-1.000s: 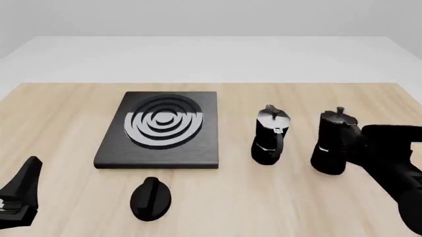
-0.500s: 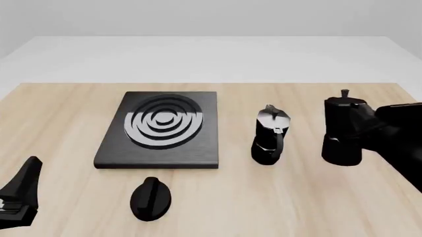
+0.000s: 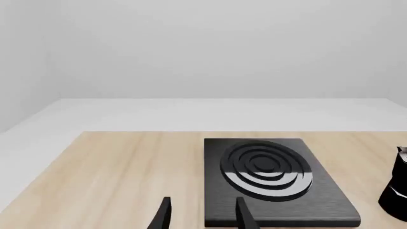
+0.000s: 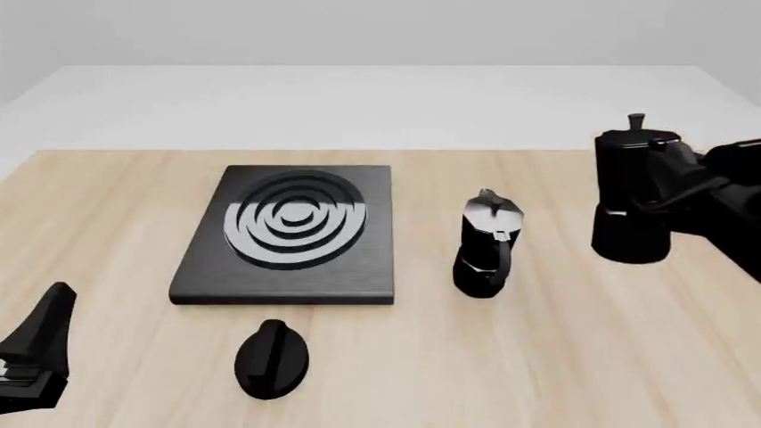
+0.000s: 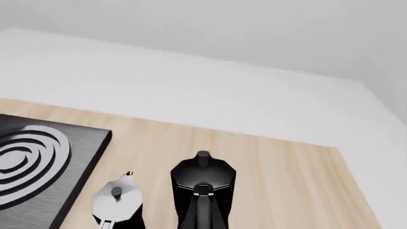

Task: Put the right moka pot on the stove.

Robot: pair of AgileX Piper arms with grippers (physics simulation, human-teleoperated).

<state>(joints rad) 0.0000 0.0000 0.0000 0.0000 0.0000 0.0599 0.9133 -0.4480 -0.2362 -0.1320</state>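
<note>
Holding the right moka pot, a small black faceted pot with a knobbed lid and narrow waist, the right gripper has it raised clear of the light wooden tabletop at the three o'clock side of the front view. The fingers appear clamped around the pot at its handle side, though the black-on-black overlap hides the exact contact. The pot hangs upright.

A second, matching black moka pot with a shiny silver lid stands on the tabletop between the lifted pot and the stove. The stove, a flat black square slab with concentric silver-grey burner rings, lies toward nine o'clock from both pots, well apart from the raised one. A separate round black knob sits near the stove's six o'clock edge.

The left gripper rests low at the eight o'clock corner, holding nothing; the left wrist view shows its fingers parted.

The step in hand looks like the lift, with the carry yet to begin. The next move likely calls for travelling toward nine o'clock, passing above or behind the standing pot, then lowering onto the burner rings.
</note>
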